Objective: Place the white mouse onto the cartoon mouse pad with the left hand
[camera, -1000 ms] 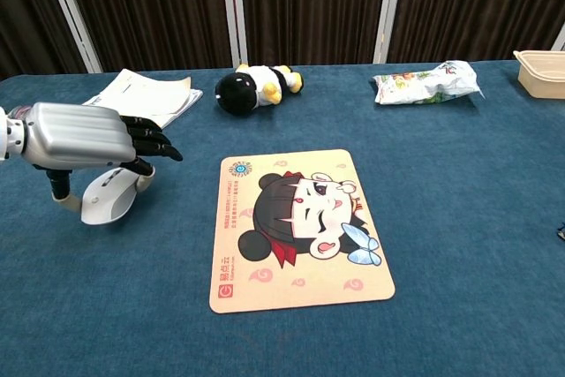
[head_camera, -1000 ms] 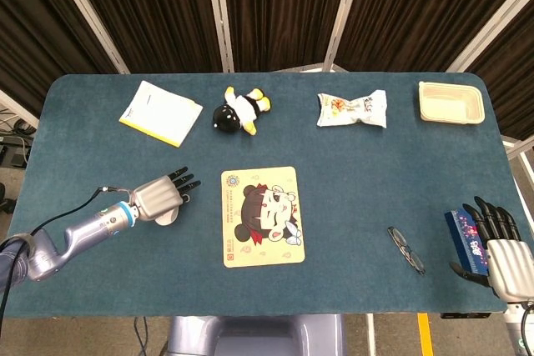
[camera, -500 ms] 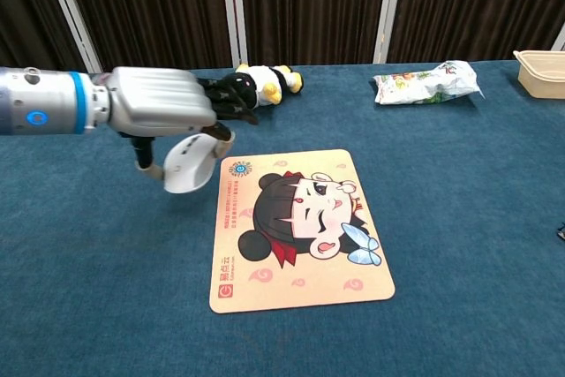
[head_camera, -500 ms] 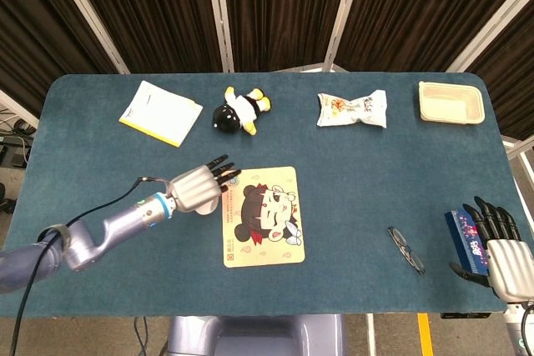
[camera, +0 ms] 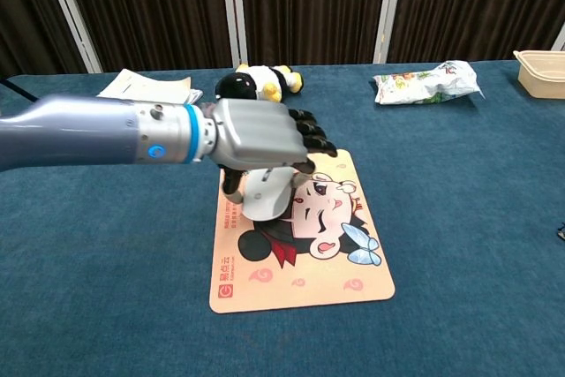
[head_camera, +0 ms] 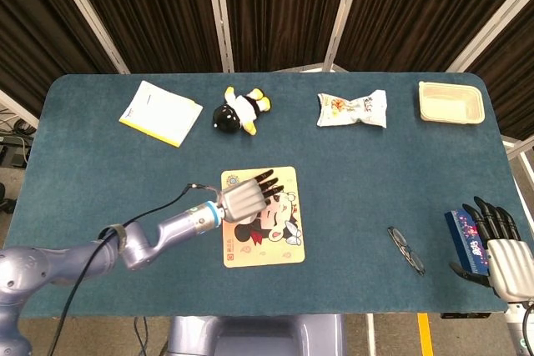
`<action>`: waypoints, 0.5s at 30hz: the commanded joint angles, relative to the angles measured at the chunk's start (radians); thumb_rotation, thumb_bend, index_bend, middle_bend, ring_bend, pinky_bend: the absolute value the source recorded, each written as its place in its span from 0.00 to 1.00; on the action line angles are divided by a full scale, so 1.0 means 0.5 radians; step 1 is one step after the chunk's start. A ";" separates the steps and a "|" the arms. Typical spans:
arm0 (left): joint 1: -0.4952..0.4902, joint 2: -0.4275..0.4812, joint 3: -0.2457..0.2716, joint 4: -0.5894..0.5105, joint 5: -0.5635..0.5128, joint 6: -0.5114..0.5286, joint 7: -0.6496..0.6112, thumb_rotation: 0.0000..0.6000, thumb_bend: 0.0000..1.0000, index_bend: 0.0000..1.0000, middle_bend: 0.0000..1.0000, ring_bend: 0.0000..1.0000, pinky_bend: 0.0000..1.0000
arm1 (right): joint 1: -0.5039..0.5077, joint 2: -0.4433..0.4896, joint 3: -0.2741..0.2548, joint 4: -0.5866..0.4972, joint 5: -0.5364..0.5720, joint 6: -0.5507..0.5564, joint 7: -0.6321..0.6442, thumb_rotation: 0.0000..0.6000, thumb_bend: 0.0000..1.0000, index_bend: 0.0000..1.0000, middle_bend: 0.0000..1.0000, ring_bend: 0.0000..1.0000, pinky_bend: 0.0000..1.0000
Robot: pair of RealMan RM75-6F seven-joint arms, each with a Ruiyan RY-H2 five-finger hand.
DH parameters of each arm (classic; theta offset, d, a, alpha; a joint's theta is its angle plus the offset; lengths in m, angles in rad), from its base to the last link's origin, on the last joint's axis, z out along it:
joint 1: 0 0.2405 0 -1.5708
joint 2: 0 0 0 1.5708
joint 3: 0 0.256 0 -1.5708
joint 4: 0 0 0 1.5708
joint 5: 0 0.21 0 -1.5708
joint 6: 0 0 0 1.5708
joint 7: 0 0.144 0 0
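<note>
The left hand (camera: 256,134) grips the white mouse (camera: 265,193) from above, holding it over the cartoon mouse pad (camera: 300,245). The right hand (head_camera: 499,243) rests spread by a blue box (head_camera: 464,239). Farther back on the surface (camera: 459,183) lies a plush penguin (camera: 252,84).

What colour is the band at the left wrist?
Blue; the band shows best in the chest view.

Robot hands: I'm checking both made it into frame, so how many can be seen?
2. The left robot hand holds the white mouse over the mouse pad; the right robot hand rests at the table's right corner, beside a blue box.
</note>
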 commanded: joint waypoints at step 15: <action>-0.157 -0.261 -0.074 0.226 -0.197 -0.118 0.121 1.00 0.18 0.35 0.00 0.00 0.00 | 0.012 0.009 0.003 -0.014 0.016 -0.024 -0.003 1.00 0.10 0.08 0.00 0.00 0.00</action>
